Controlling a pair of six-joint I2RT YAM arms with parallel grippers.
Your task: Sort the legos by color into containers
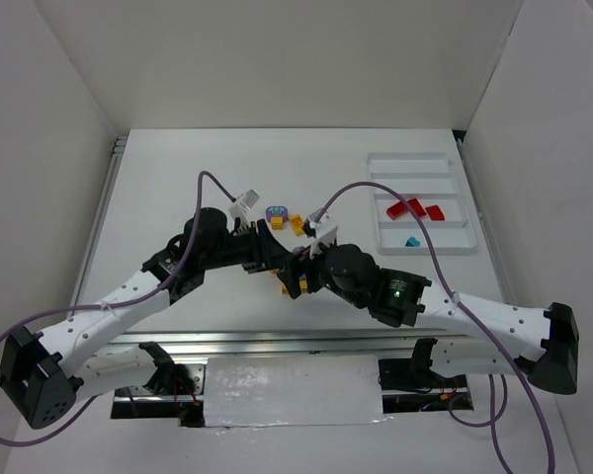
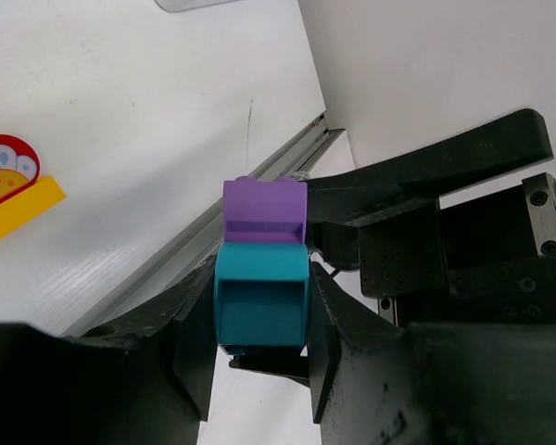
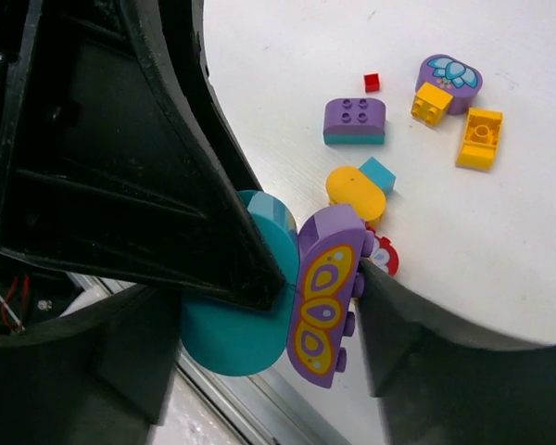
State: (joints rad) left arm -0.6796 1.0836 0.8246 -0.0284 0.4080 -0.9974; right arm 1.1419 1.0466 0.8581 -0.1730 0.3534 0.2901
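My left gripper (image 2: 259,348) is shut on a teal lego (image 2: 259,301) with a purple lego (image 2: 264,211) stuck on top, held above the table's near middle. In the right wrist view the teal lego (image 3: 232,338) is rounded and the purple one (image 3: 322,297) bears a yellow butterfly print. My right gripper (image 3: 269,329) is open around the joined pair, one finger near the purple studs, the other near the teal side. In the top view both grippers, left (image 1: 280,263) and right (image 1: 296,276), meet there. The white tray (image 1: 410,165) holds red legos (image 1: 410,208) and a teal one (image 1: 412,241).
Loose legos lie on the table past the grippers: a purple one with a teal base (image 3: 354,120), a purple flower piece (image 3: 449,72), yellow ones (image 3: 479,139) (image 3: 355,190), a tiny red one (image 3: 372,82). A red-and-yellow printed piece (image 2: 9,185) lies at the left. The table's metal front rail (image 2: 213,241) runs just below.
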